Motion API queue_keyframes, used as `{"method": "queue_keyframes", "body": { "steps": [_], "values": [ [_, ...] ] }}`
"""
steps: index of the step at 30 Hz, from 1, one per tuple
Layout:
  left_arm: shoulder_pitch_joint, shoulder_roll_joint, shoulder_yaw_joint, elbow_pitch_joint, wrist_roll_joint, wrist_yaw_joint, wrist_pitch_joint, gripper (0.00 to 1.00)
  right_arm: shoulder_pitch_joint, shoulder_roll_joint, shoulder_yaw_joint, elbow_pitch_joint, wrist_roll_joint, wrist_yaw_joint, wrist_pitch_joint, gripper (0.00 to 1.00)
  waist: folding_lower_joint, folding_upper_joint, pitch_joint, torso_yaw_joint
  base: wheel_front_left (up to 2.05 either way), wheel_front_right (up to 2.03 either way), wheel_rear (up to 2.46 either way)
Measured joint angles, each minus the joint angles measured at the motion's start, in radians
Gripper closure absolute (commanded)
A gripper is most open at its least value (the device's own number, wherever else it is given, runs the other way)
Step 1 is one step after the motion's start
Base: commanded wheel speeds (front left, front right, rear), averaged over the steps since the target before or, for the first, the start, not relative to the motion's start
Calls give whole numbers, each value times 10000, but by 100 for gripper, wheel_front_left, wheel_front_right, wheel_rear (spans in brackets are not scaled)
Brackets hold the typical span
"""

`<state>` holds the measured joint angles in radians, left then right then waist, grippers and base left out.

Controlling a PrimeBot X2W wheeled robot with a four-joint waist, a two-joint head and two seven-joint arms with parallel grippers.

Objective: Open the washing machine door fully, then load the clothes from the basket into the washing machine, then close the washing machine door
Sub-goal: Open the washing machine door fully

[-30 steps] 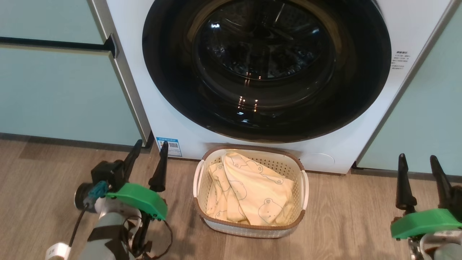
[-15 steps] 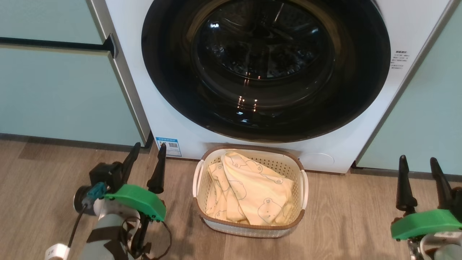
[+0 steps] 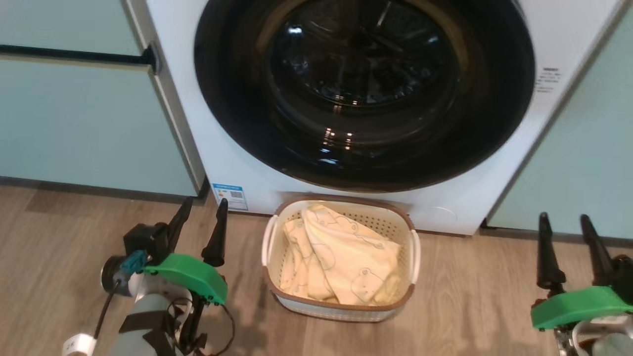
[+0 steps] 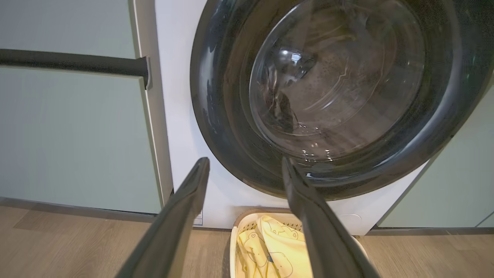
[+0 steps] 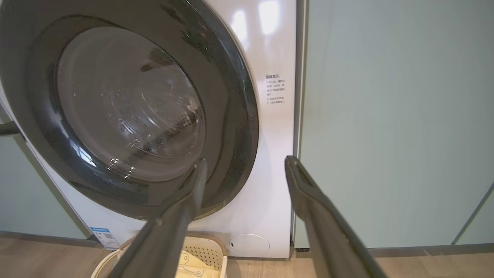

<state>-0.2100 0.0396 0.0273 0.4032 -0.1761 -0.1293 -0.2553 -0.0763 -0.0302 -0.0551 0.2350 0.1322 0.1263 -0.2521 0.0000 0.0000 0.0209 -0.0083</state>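
Head view looks down on washing machine door (image 3: pixel 363 94), basket (image 3: pixel 336 311); wrist views face both from low.

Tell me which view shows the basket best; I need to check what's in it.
The head view: the whole basket shows, with the clothes lying inside. The left wrist view cuts it off at the bottom edge; the right wrist view catches just a corner.
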Motion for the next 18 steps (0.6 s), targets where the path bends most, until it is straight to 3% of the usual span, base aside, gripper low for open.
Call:
{"method": "queue_keyframes", "body": {
  "steps": [18],
  "values": [
    [-55, -13, -121, -362, -253, 0, 0, 0, -117, -4, 15, 15, 86, 0, 0, 0, 1, 0, 71, -68, 95, 143, -238]
  ]
}}
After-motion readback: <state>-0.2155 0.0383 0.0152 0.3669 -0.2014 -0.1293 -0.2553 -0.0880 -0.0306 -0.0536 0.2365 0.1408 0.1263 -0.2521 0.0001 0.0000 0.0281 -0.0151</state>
